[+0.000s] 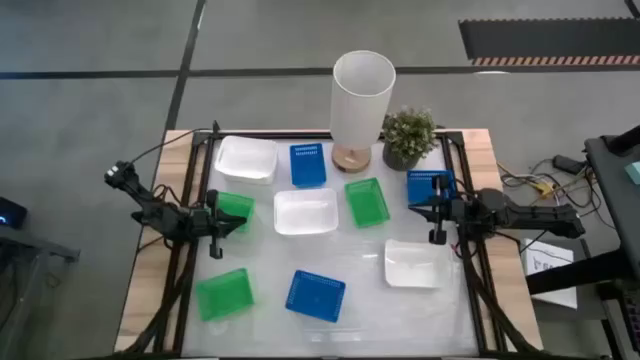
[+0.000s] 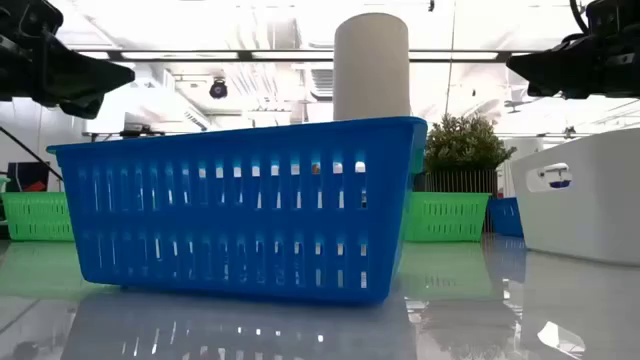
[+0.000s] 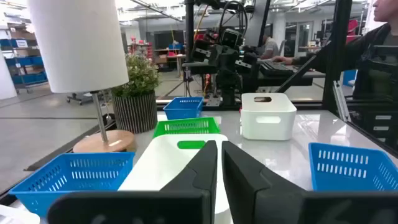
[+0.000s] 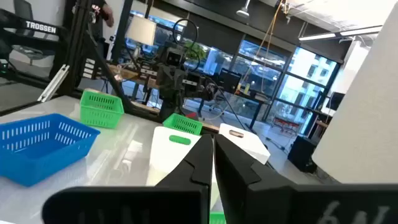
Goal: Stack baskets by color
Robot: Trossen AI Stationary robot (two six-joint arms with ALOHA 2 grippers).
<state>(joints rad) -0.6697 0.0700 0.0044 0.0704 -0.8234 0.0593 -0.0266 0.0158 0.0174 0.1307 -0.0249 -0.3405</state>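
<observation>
Several small baskets lie spread over the table, each resting on its bottom. Three are white [image 1: 246, 158] [image 1: 305, 211] [image 1: 413, 263], three blue [image 1: 308, 165] [image 1: 430, 187] [image 1: 315, 295] and three green [image 1: 236, 208] [image 1: 367, 201] [image 1: 224, 293]. My left gripper [image 1: 218, 222] hovers shut at the table's left side, beside the left green basket and above it. My right gripper [image 1: 432, 210] hovers shut at the right side, next to the right blue basket. Both point toward the table's middle, with fingers together in the wrist views [image 3: 219, 168] [image 4: 211, 162].
A tall white cylinder lamp [image 1: 362, 100] on a wooden base and a potted plant [image 1: 408, 135] stand at the table's far edge. A dark frame [image 1: 200, 180] runs along the table's sides. Cables and equipment lie off to the right [image 1: 545, 185].
</observation>
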